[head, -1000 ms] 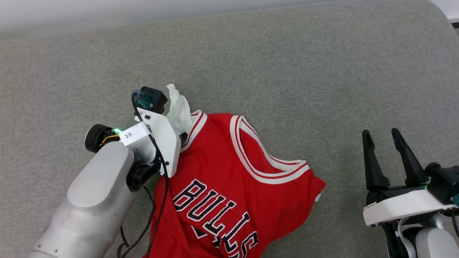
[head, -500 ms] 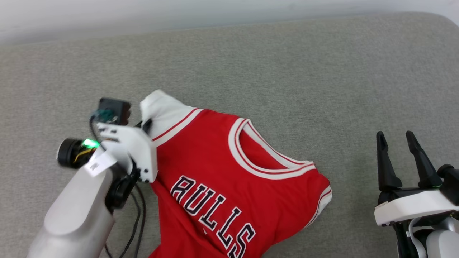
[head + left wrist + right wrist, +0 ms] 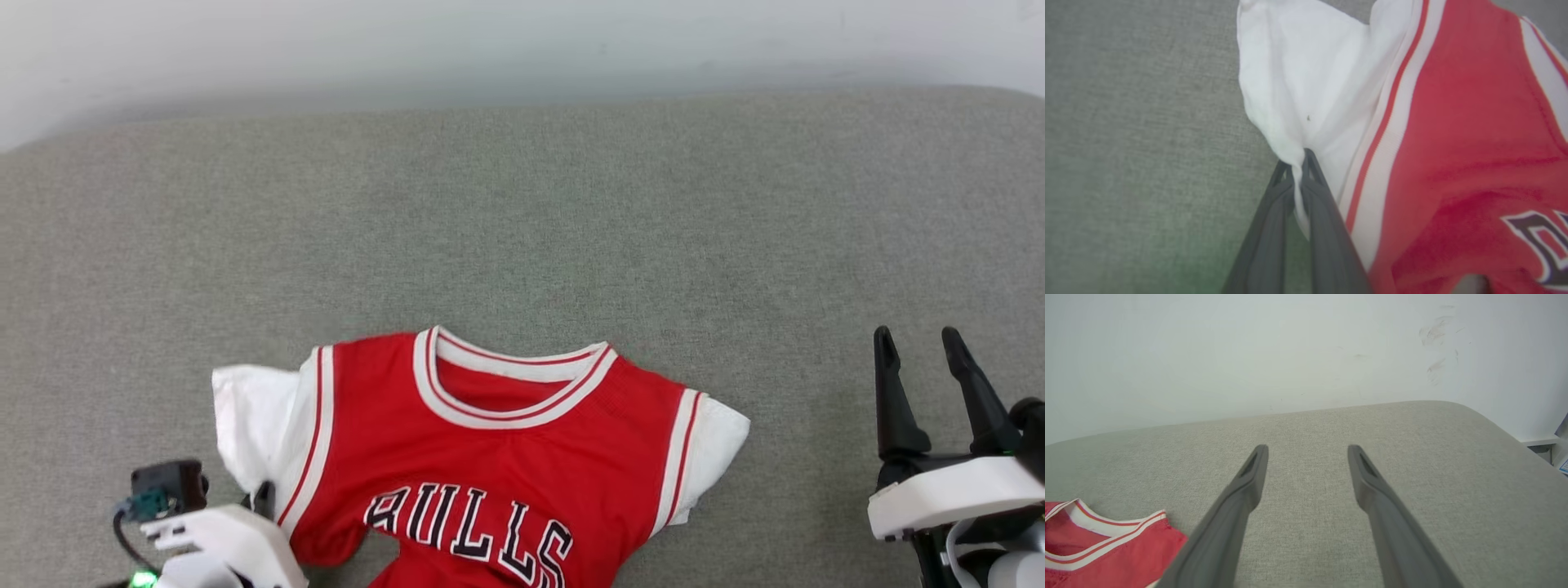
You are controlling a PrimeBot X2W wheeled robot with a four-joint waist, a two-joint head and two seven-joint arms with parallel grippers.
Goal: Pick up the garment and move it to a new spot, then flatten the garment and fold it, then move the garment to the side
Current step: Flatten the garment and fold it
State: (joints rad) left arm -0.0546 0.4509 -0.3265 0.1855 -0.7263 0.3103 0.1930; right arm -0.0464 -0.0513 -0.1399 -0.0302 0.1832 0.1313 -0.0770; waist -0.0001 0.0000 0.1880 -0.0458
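Spreading beneath the garment (image 3: 490, 457), grey fabric cushion (image 3: 522, 229) meets white wall (image 3: 490, 41).

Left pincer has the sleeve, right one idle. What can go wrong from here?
The left pincer grips a thin pinch of the white sleeve of the garment; a pull may slip it free.
The right pincer stands open, apart from the fabric; dragging by one sleeve may bunch it.
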